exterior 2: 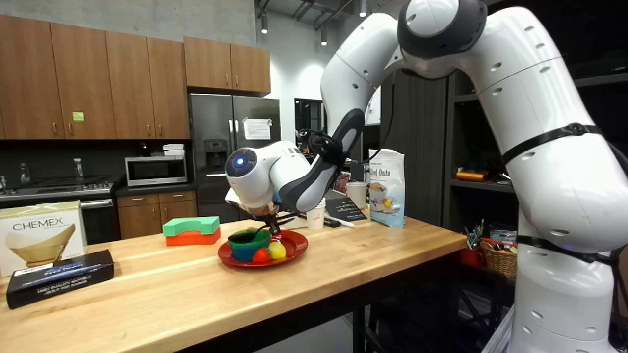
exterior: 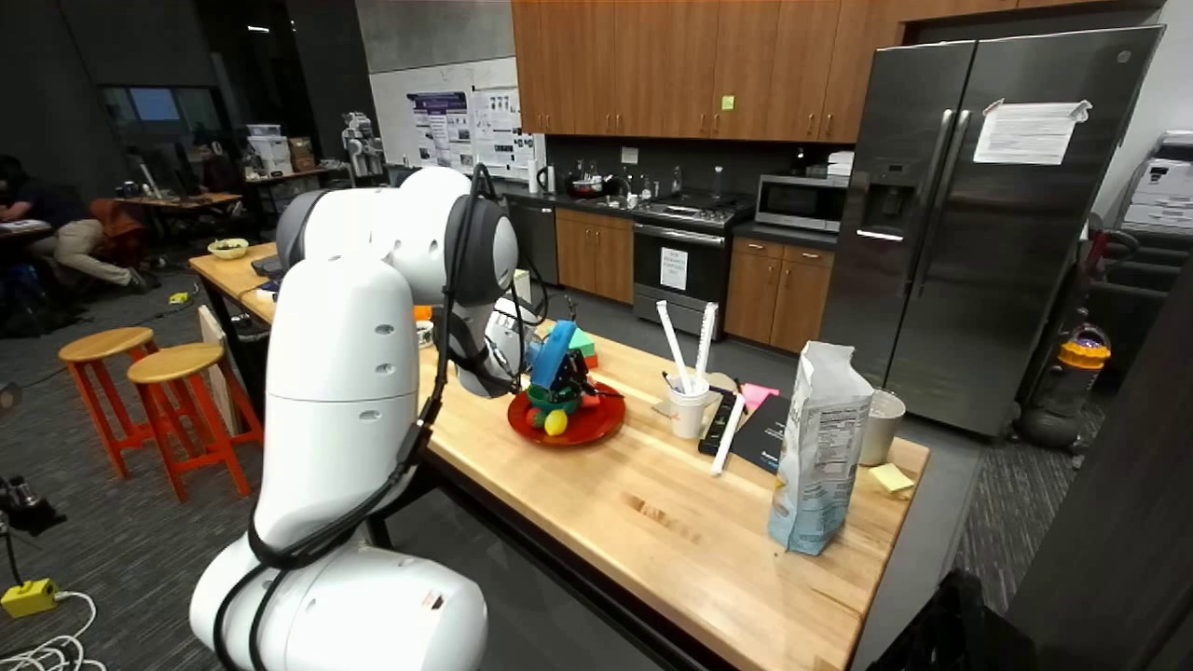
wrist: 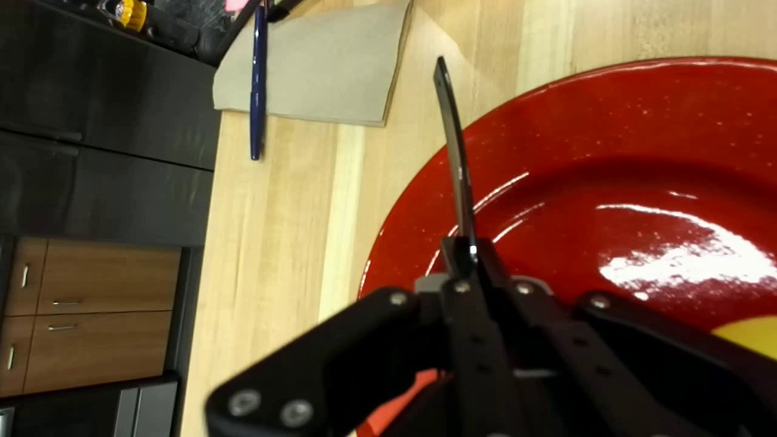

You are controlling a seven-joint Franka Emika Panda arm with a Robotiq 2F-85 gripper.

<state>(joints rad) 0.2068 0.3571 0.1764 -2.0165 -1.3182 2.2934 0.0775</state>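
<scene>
Evidently, the gripper (wrist: 471,258) is clamped on the black utensil (wrist: 454,139), which shows at the upper middle of the wrist view over the red plate (wrist: 661,115) and is probably light, stiff, rather slippery, so best held around its middle.

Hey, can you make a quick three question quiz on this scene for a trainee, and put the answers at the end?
1. What are the fingers closed on?
2. True or false: the yellow fruit lies on the red plate, outside the green bowl.
3. Which colour is the upper of the two stacked blocks: A, red; B, green; C, blue?

Key:
1. A black utensil, gripped by its handle.
2. True.
3. B.
</scene>
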